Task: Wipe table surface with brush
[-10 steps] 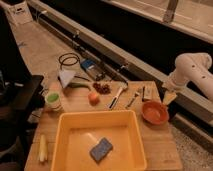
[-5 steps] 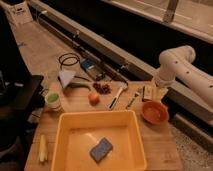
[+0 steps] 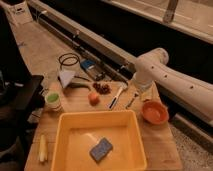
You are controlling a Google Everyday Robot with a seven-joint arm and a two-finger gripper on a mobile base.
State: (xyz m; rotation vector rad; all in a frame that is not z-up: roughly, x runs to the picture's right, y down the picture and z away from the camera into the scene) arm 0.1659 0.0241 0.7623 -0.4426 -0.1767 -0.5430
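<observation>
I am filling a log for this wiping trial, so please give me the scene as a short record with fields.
claw: open, holding nothing, above the far right part of the table
brush: lying on the table surface, left of the claw, not held
fork: lying between the brush and the orange bowl
orange bowl: right side, near the claw
yellow tub: near side, with a blue sponge inside
green cup: left side
wiping: not yet begun

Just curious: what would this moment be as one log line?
gripper: open, above table near bowl | brush: lying on table, untouched | wiping: not started
</observation>
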